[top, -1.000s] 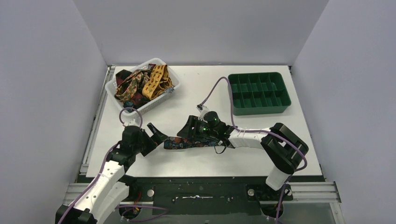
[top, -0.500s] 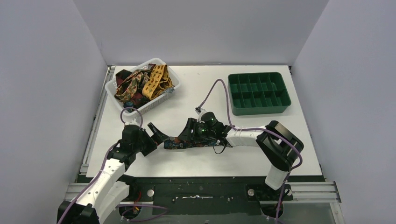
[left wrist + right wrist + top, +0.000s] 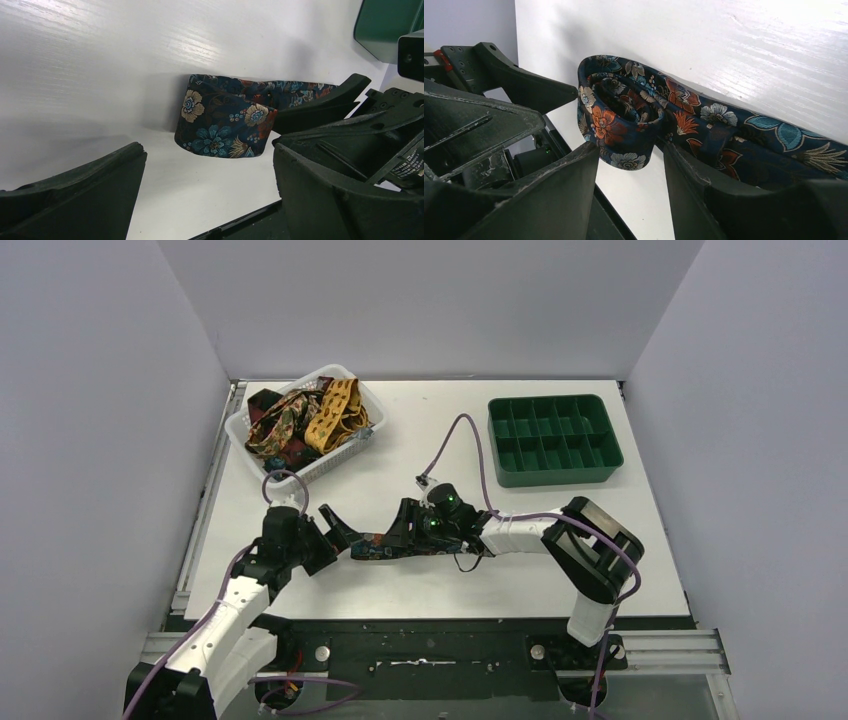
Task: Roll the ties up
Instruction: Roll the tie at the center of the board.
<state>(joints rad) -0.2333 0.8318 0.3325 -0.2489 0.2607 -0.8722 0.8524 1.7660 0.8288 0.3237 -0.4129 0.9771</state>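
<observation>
**As the coil gets going, the right hand is crowding the left one**

Since a second ago, the right hand [image 3: 629, 150] has come down a bit and its fingers have drawn in. They now stand at both flanks of the little coil [image 3: 619, 125] at the end of the floral tie [image 3: 222, 125], still closing, so I wouldn't call that a real grip on the roll yet. To me that means the rolling has only just begun, since most of the tie is flat behind the coil.

The tie lies on the surface [image 3: 400, 430], nearer than the basket and off to its right, well apart from it. The other ties [image 3: 300, 425] sit heaped in the basket, untouched.

The left hand [image 3: 330, 537] is spread wide and holding nothing. It's parked just on the basket side of the coil, near it but not touching.

Room-wise, the near edge of the surface is close to the tie on the side away from the basket. There's plenty of bare surface between tie and basket, and out to the green tray [image 3: 553, 477] far to the basket's right. The tight spot is the gap between the two hands.
</observation>
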